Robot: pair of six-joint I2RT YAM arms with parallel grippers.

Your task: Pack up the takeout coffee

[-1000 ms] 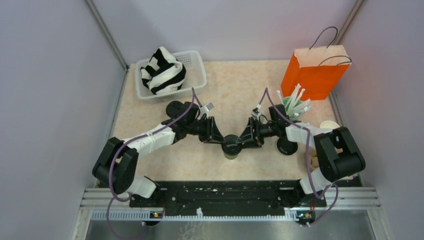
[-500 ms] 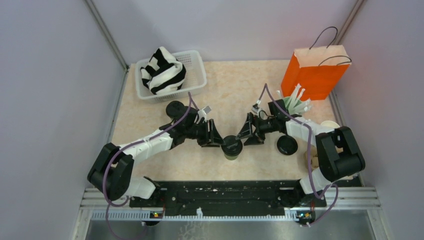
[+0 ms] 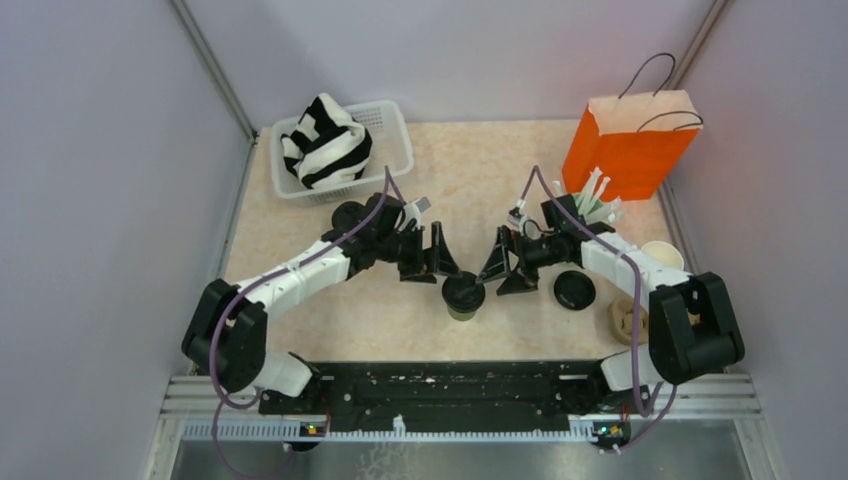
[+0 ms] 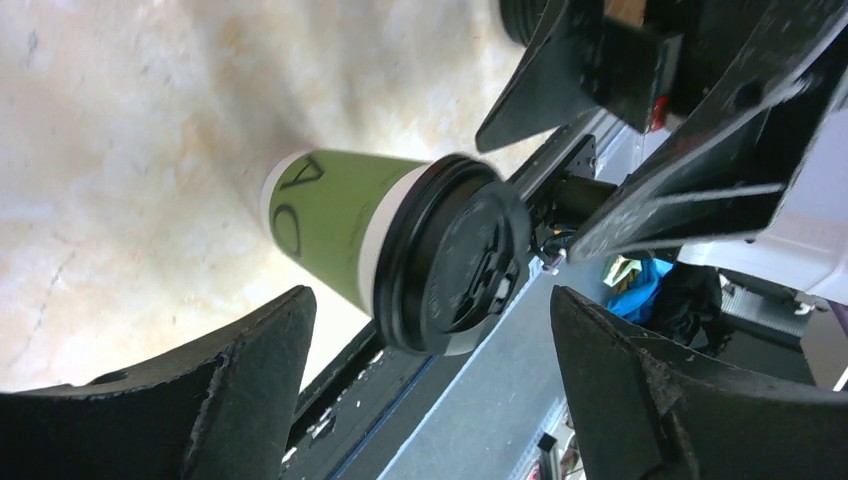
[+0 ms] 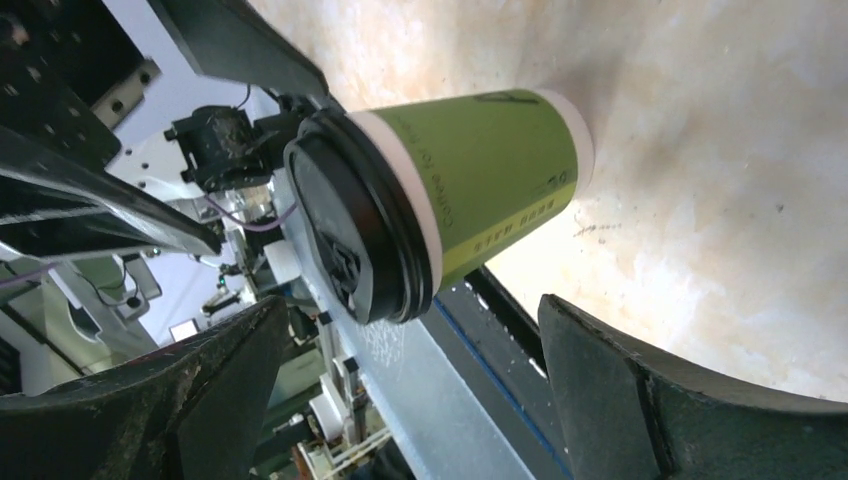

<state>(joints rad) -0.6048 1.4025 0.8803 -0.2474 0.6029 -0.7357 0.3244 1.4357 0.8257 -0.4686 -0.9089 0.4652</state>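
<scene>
Item: takeout cup point(image 3: 463, 300), green, black lid point(image 3: 463, 290) seated. It stands upright, long axis vertical, near-centre of the table point(image 3: 470, 190)
Left gripper point(image 3: 432, 262): jaws wide, empty, just far-left of the cup
Right gripper point(image 3: 505, 270): jaws wide, empty, just far-right of it
The cup lies nearward of both, untouched. I judge them about equally close; the orange bag point(image 3: 628, 148) stands far right, so I'd favour the right arm

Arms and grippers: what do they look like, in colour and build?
Both arms match: the left arm and right arm have white links between bulky black joints, each trailed by a purple cable. The left gripper and right gripper are matte black with broad wedge-shaped fingers.
</scene>
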